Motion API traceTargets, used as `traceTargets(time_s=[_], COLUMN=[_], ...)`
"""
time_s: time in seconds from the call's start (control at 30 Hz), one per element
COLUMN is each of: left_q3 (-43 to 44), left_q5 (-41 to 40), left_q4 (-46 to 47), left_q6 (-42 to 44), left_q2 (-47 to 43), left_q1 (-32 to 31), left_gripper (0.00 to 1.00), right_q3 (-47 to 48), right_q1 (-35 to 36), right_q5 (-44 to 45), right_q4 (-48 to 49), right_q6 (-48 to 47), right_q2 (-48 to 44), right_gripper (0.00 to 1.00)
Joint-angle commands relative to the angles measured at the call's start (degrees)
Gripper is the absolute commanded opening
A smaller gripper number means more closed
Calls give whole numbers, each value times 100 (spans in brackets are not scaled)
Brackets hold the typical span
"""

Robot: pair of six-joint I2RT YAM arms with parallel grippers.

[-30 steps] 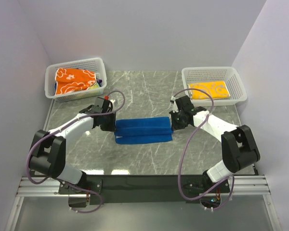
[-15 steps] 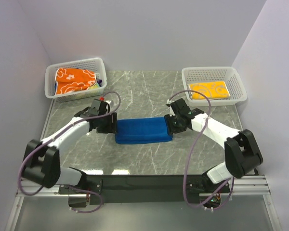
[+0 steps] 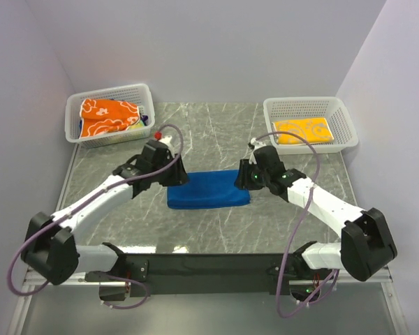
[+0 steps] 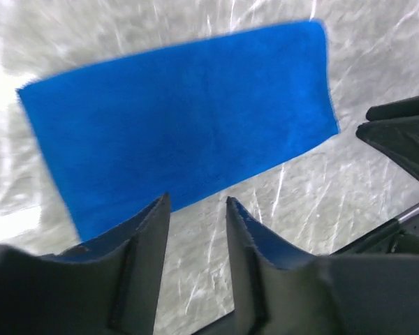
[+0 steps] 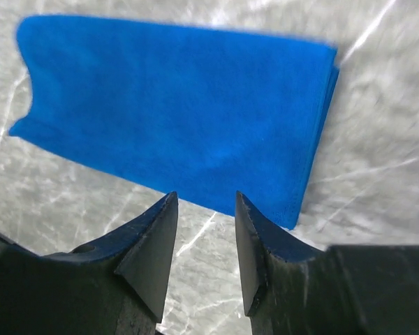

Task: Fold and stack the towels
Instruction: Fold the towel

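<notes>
Jaws parted; L+R at towel (image 3: 208, 189) ends

A robotics lab test cell: plain lilac partition walls (image 3: 195, 49) box in a grey marble-patterned tabletop (image 3: 209, 227), and a silver aluminium rail frame (image 3: 209, 280) carries two cabled white-and-black robot arms (image 3: 98, 197).

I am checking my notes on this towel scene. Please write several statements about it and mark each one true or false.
1. The blue towel lies folded on the table. True.
2. The left gripper is shut on the blue towel. False: its jaws are open and hold nothing.
3. The yellow towel lies in the right basket. True.
4. The orange towel is stacked on the blue towel. False: it lies in the left basket.
5. The right gripper is open. True.
</notes>
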Motion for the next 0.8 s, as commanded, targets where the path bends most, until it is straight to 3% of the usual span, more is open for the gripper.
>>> traceTargets(time_s=[0.0, 0.3, 0.47, 0.57, 0.77], left_q3=[-447, -1836, -2284, -2311, -1916], left_q5=[-105, -641, -1107, -1309, -1397], left_q4=[907, 1735, 1701, 1587, 1384], left_q6=[-515, -1165, -1455, -1369, -1052], left_q2=[402, 676, 343, 9, -185], left_q1=[-103, -77, -7, 73, 64], left_gripper=[38, 12, 10, 14, 21], right_q3=[-604, -1713, -1986, -2040, -1356], right_q1=[-1, -405, -598, -642, -642], right_q5=[-56, 32, 59, 41, -442], right_q4=[1019, 1794, 1724, 1558, 1898], right_q6=[696, 1523, 1637, 1620, 1382], right_q2=[90, 284, 74, -225, -560], right_gripper=[45, 43, 42, 42, 42])
